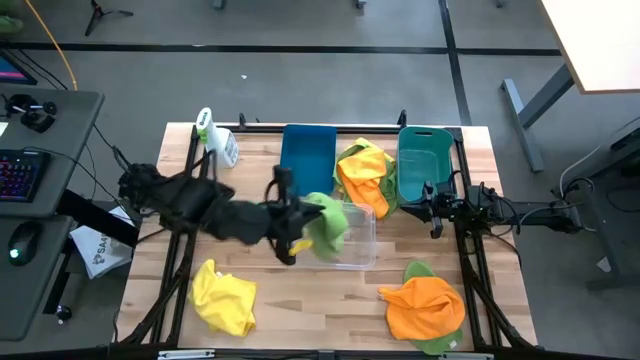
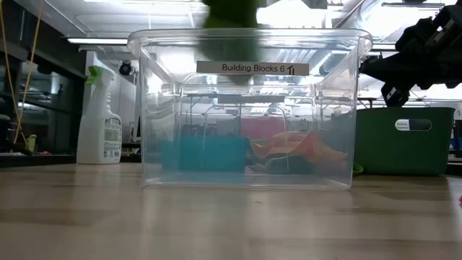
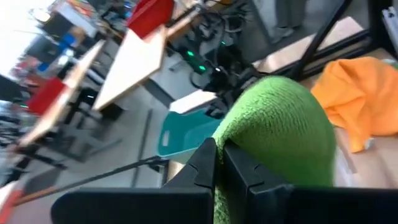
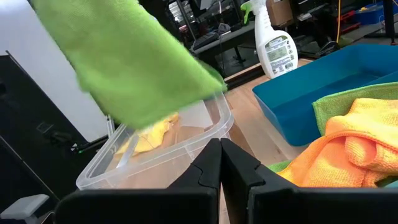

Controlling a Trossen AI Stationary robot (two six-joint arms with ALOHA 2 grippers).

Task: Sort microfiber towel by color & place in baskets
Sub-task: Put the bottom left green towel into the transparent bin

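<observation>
Hanging limp from the left gripper (image 1: 298, 222), whose fingers are clenched on a bunched fold, the green towel (image 1: 327, 222) droops over the near-left rim of the clear bin (image 1: 362, 252), looking light, soft and floppy, so a pinch on any gathered ridge should hold it. Beside the teal-green bin (image 1: 424, 158), to the clear bin's right, the right gripper (image 1: 432, 208) waits with its fingers pressed together on nothing. More towels lie around the clear bin: a yellow towel (image 1: 224, 296) on its left and an orange towel (image 1: 424, 306) on its right.

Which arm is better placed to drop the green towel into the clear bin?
Left. The left hand already holds the green towel at the clear bin's edge; the right hand waits empty beside the teal bin.
</observation>
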